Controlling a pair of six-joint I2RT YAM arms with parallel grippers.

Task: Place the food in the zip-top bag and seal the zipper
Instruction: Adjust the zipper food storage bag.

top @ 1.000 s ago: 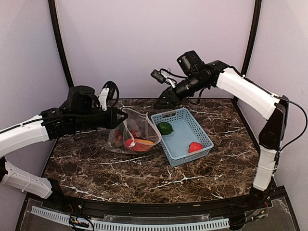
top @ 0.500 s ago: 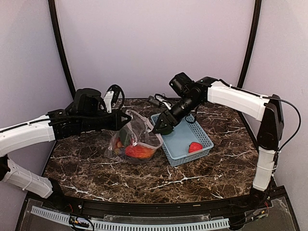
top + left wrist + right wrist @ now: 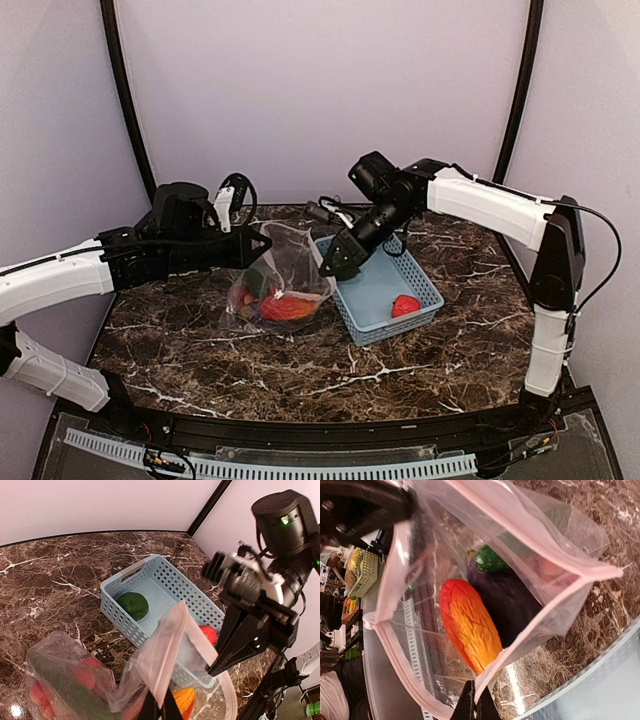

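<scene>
Item: zip-top bag, mouth spread above the table. Left hand clenched on one rim, right hand clenched on the opposite rim. The right wrist view shows the orange mango and purple eggplant inside the bag, just ahead of the right hand. The left wrist view alone shows the round green item in the basket, beyond the left hand.
</scene>
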